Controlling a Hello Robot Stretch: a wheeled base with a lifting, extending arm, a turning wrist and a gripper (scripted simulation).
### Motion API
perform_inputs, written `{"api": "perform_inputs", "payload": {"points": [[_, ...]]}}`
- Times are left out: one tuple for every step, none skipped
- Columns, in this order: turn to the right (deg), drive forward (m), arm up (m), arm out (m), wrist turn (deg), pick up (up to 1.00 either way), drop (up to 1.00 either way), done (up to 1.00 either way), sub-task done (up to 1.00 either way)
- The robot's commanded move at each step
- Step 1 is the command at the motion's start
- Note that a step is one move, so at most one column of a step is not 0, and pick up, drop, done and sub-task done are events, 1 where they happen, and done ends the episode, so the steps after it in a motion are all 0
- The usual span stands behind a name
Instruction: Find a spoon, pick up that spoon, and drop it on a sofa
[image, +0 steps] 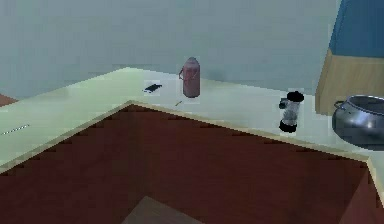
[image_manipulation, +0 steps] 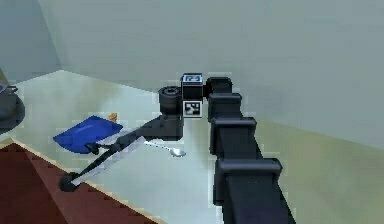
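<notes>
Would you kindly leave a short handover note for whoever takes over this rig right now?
Pincer: out at the countertop, near a blue flat thing. Cannot tell whether it holds anything.
Things: a pale sliver, possibly the spoon, lies on the countertop close to the arm. In the forward view a thin sliver lies by a reddish bottle.
Done: the arm is extended at the counter; no pickup is confirmed.
Left: confirm which one is the spoon, pick it up, find a sofa and drop it there.
</notes>
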Motion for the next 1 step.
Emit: {"api": "perform_inputs", "payload": {"points": [[0.0, 0.00, 0.00, 0.00, 45.0, 0.00, 0.00, 0.00, 0.00]]}}
